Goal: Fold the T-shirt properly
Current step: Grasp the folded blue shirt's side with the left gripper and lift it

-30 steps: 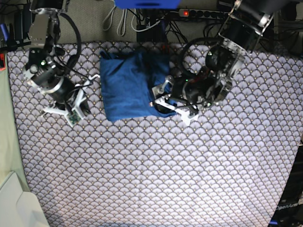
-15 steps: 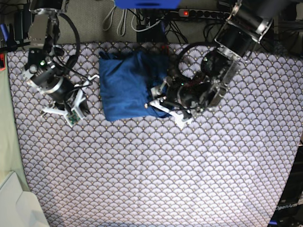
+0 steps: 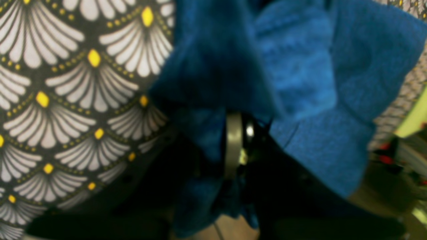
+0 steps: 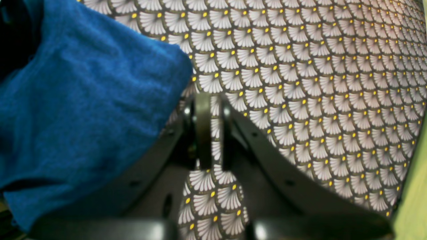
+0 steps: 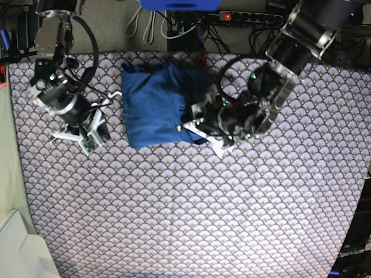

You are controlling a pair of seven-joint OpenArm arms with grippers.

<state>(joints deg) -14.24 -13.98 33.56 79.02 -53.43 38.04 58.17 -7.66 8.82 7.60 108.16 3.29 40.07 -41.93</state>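
Observation:
The blue T-shirt [image 5: 157, 104] lies folded into a rough rectangle at the back middle of the patterned cloth. My left gripper [image 5: 194, 128] sits at the shirt's near right corner. In the left wrist view its jaws [image 3: 238, 133] are shut, with bunched blue T-shirt fabric [image 3: 300, 83] pinched around one grey finger [image 3: 233, 143]. My right gripper [image 5: 93, 136] hangs above the cloth to the left of the shirt, apart from it. In the right wrist view the right gripper [image 4: 213, 113] is shut on nothing, and the T-shirt edge [image 4: 83, 100] lies just beside its left finger.
A fan-patterned tablecloth [image 5: 191, 208] covers the table. A power strip [image 5: 249, 16] and cables lie behind the table's back edge. A white box [image 5: 23, 255] stands at the near left corner, beside a green strip [image 5: 8, 145] along the left edge.
The left gripper has closed on the shirt's near right corner and shifted slightly left. The right arm has not moved.

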